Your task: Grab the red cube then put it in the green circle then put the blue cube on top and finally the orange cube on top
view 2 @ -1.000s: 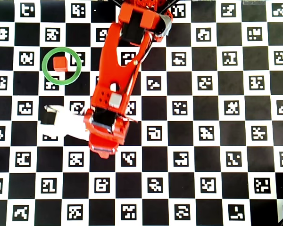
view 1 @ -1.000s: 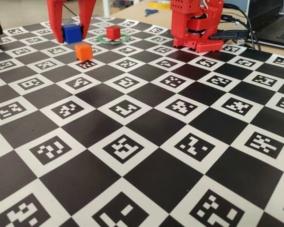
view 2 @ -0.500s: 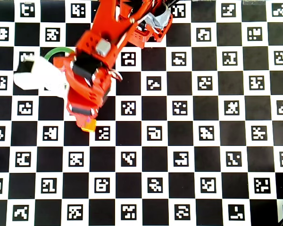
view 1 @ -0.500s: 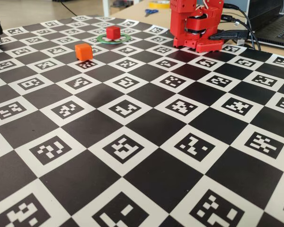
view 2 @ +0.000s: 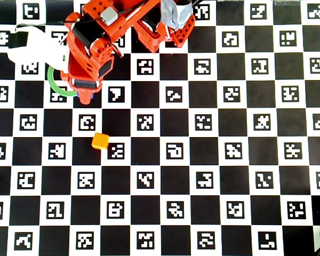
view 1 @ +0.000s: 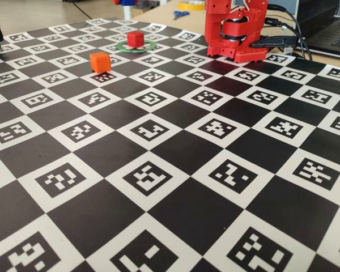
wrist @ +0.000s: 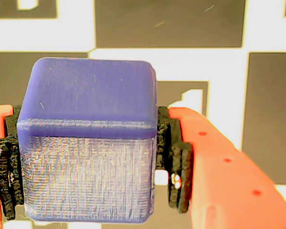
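In the wrist view the blue cube (wrist: 86,138) fills the space between the black pads, and my gripper (wrist: 90,160) is shut on it above the board. From overhead, the gripper (view 2: 84,93) hangs over the right part of the green circle (view 2: 56,88), and the arm hides the red cube there. The fixed view shows the red cube (view 1: 135,38) standing inside the green circle (view 1: 122,46). The orange cube (view 1: 100,62) sits on the board in front of the ring, clear of the arm (view 2: 100,141).
The red arm base (view 1: 235,31) stands at the board's far edge, with cables and a laptop (view 1: 328,28) to its right. Scissors (view 1: 181,13) lie behind the board. A white camera housing (view 2: 34,45) sticks out from the wrist.
The gripper lifted the blue cube from beside the orange cube, rose out of the fixed view, and swung across to above the green circle. Red and orange cubes stayed put.
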